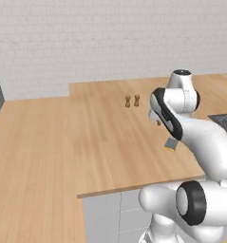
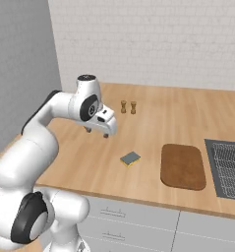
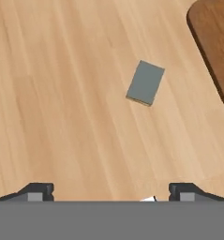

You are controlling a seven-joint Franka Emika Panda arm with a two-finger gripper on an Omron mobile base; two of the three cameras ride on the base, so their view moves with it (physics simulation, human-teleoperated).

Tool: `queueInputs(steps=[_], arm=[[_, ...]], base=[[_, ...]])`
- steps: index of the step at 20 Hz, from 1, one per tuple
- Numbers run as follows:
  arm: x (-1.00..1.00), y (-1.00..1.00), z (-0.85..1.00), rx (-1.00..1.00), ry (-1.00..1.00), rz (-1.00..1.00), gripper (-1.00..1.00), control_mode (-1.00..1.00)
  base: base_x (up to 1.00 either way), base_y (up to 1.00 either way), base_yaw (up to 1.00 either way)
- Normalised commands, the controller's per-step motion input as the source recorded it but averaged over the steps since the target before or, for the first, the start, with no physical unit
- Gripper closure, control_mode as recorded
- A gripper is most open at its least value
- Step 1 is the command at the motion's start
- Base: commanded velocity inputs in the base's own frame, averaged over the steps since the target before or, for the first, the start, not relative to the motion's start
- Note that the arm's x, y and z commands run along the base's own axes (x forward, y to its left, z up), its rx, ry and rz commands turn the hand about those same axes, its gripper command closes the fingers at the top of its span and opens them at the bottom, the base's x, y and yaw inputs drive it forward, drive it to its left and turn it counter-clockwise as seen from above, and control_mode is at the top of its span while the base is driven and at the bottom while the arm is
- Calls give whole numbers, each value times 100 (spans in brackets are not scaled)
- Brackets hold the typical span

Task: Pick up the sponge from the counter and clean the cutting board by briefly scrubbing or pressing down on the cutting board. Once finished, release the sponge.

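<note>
The claw (image 2: 98,132) hangs wide and empty above the desk (image 2: 153,118). The sponge (image 2: 130,158) lies flat on the wood, near the cutting board (image 2: 183,166) but not touching it.

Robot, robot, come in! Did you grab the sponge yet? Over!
Gripper open, empty, above the counter. Sponge not grabbed, flat on the counter beside the cutting board, apart from it. Nothing between gripper and sponge.
</note>
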Motion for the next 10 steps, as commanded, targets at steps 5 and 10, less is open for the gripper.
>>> queueInputs(steps=[5, 10], arm=[[40, -76, -47, 2, 16, -29, -100, -100], [47, -41, -42, 2, 7, -11, -100, -100]], base=[[0, 0, 0], [0, 0, 0]])
